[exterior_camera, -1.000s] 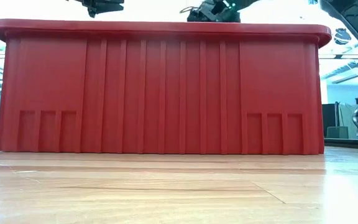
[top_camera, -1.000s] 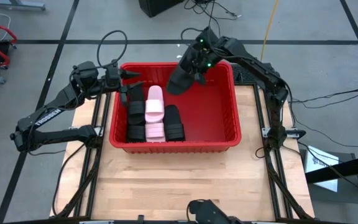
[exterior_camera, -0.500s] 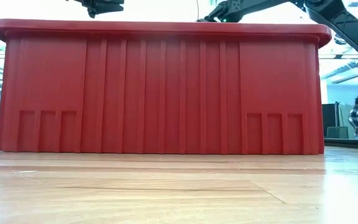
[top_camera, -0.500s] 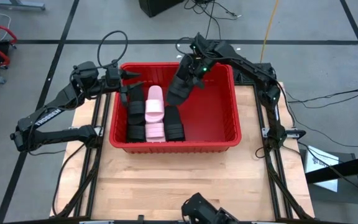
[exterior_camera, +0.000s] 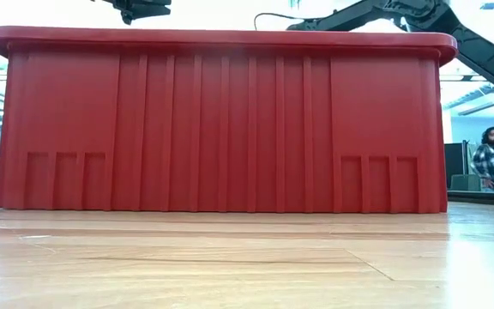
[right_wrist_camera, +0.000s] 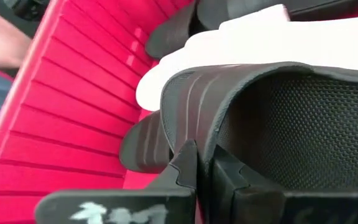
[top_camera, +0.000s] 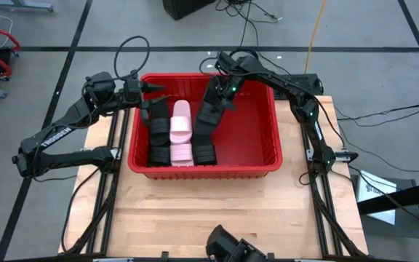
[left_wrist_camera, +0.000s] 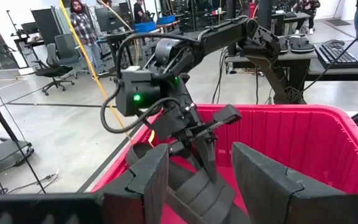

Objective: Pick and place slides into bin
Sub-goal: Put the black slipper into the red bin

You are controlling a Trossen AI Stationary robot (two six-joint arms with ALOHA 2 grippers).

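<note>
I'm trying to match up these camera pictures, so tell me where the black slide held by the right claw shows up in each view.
High view: black slide hangs over the bin's middle, in the right claw.
Low view: not visible, hidden behind the bin wall.
Left wrist view: centre, below the right claw, between the left arm's own fingers.
Right wrist view: fills the right half.
Shared landmark: the red bin.

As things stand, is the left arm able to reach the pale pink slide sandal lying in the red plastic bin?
Probably yes. The left gripper hovers open over the red plastic bin's left rim, near the pale pink slide sandal. Nothing covers that sandal. The right gripper, shut on a black slide sandal, is just beside it and may crowd the approach.
</note>
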